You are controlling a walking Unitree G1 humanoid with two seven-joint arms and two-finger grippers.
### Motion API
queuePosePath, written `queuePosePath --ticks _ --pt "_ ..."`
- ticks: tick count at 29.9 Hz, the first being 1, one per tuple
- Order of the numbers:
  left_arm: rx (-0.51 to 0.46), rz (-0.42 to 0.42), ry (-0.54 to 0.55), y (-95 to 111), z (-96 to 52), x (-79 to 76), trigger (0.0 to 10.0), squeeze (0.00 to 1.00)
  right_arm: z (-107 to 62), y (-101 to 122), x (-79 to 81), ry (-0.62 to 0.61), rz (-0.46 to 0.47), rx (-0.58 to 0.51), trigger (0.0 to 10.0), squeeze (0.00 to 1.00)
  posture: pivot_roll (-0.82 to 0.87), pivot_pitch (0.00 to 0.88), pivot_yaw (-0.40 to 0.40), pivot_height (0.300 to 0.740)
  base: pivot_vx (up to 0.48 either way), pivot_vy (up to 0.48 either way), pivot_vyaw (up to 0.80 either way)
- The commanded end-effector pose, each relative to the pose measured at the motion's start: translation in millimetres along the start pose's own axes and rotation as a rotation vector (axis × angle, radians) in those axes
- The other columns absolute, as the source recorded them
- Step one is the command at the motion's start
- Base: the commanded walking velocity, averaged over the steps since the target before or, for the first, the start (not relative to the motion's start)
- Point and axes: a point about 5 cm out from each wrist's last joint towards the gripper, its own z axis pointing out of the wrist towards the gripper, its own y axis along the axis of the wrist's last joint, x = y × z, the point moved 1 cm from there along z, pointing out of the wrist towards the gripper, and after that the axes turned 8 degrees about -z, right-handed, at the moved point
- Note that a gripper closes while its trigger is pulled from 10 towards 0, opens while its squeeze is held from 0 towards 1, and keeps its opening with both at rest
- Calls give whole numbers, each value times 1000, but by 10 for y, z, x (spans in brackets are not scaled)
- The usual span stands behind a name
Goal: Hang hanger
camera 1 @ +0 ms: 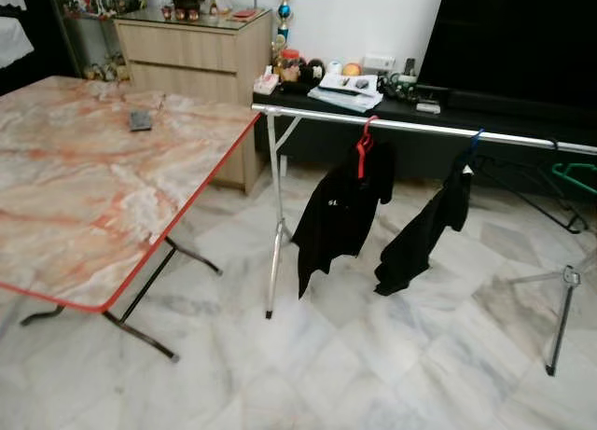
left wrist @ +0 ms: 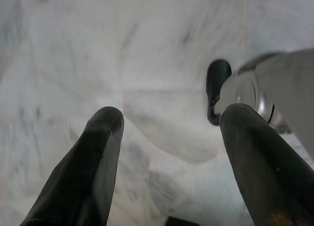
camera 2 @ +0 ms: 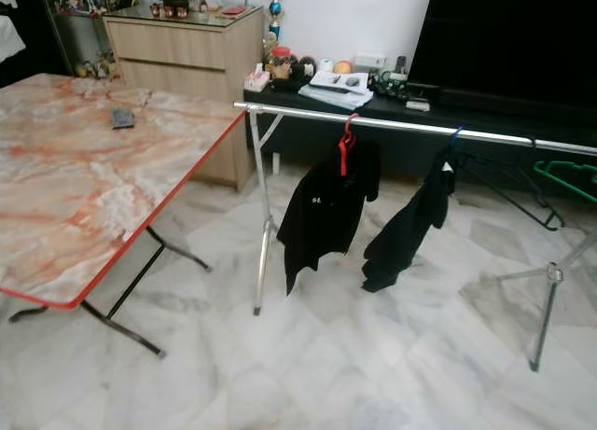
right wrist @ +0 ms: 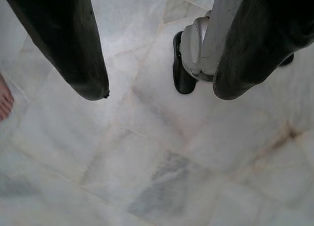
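Both end effectors hang open over floor.

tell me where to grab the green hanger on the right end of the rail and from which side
Grip the green hanger on its top bar, just below the hook, coming from the robot's side of the silver rail. It hangs bare, with no cloth on it, so the thin bar is open to the fingers. Its far end is cut off, so this is a guess.

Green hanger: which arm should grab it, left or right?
Right, probably. The green hanger sits at the far right end of the rack, on the right arm's side. The left claw and right claw both hang open over the floor.
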Motion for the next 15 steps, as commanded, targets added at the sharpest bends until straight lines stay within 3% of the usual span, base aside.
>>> queuePosePath --ticks 1,15 --pt "-182 -140 -187 277 -12 -277 10000 0 53 1131 839 215 135 -240 10000 0 160 20 -76 740 341 0 0" --pt "-183 -137 -193 289 -12 -281 10000 0 50 1151 840 218 133 -251 10000 0 158 37 -76 740 356 0 0"
